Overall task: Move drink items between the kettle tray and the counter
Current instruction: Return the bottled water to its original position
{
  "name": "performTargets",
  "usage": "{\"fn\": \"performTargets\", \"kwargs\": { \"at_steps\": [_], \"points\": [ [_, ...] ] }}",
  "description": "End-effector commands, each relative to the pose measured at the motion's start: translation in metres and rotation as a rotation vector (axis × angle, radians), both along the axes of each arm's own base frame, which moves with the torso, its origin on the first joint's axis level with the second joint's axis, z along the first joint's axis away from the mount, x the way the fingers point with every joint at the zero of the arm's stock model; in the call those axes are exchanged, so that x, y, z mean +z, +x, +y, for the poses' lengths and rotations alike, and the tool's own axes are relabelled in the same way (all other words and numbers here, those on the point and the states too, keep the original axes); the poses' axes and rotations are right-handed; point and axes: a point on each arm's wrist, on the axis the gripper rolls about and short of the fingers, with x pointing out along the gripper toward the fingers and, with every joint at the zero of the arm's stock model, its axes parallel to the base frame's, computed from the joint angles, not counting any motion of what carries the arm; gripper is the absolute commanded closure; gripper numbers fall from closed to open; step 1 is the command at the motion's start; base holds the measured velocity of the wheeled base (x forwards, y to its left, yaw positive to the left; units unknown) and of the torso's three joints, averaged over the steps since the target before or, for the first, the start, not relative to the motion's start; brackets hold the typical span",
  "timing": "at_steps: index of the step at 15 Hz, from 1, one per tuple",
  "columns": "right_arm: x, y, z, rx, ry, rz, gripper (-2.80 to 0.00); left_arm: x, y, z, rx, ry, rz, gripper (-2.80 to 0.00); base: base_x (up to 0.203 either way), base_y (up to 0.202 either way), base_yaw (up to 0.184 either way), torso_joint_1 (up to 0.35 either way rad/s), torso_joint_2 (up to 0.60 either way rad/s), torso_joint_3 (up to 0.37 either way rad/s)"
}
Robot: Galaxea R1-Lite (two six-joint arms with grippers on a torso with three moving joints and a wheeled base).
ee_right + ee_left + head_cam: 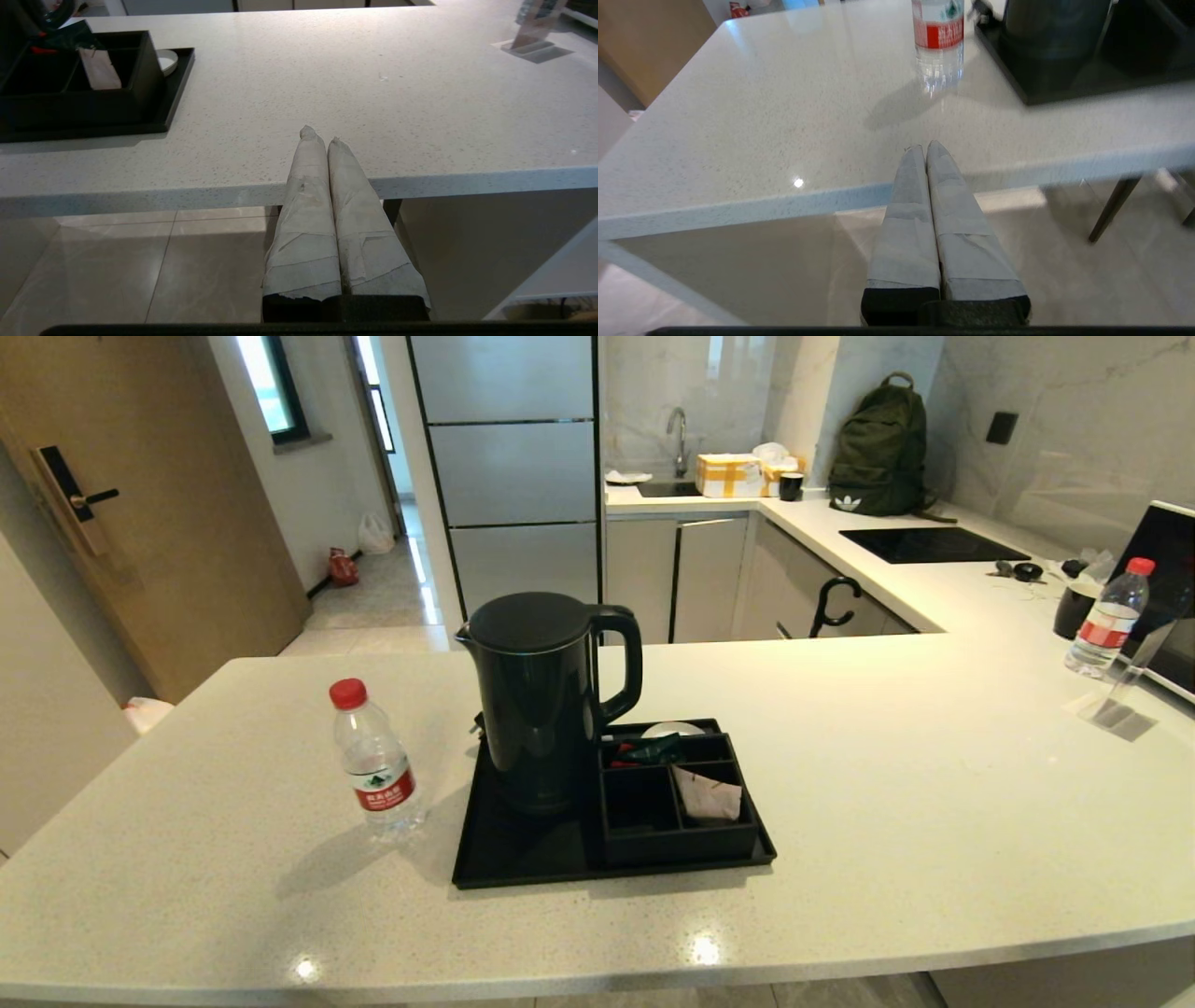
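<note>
Head view: water bottle upright on the counter, just beside the kettle tray's left edge, not touching it, red cap on, red-and-white label facing forward. Tray near the middle of the counter, closer to the front rounded edge than the back. Black kettle on the tray's back left part, handle to the right. Four-compartment box on the tray's right half; beige sachet leaning tilted in the front right compartment, red and green packets in the back compartments. Small white dish behind the box at the tray's back edge. Second bottle far off near the counter's right edge, beside a clear acrylic stand.

Left wrist view: left gripper held at the counter's front edge, taped fingers pressed together, empty, well short of the bottle.

Right wrist view: right gripper likewise at the front edge, taped fingers pressed together, holding nothing, well apart from the tray's right edge.
</note>
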Motion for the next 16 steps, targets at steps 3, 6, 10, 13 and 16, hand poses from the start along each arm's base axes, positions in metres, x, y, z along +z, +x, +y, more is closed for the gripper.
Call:
{"fn": "performTargets", "kwargs": {
  "at_steps": [3,6,10,13,16],
  "points": [
    [-0.004,0.0,0.0,0.006,0.0,-0.005,0.0,0.003,0.001,0.0,0.0,0.007,0.031,0.0,0.0,0.0,0.0,0.0,0.0,0.0],
    [-0.004,0.0,0.0,0.006,0.0,-0.005,0.0,0.003,0.001,0.0,0.0,0.007,0.031,0.0,0.0,0.0,0.0,0.0,0.0,0.0],
    [-0.004,0.0,0.0,0.006,0.0,-0.005,0.0,0.075,0.007,-0.001,-0.039,-0.101,0.015,0.0,0.0,0.0,0.0,0.0,0.0,0.0],
    [-0.004,0.0,0.0,0.007,0.0,-0.005,0.0,0.155,0.074,-0.002,-0.045,-0.169,0.251,0.0,0.0,0.0,0.0,0.0,0.0,0.0],
    [-0.004,0.0,0.0,0.007,0.0,-0.005,0.0,0.18,0.163,-0.003,-0.051,-0.229,0.564,0.0,0.0,0.0,0.0,0.0,0.0,0.0]
  ]
}}
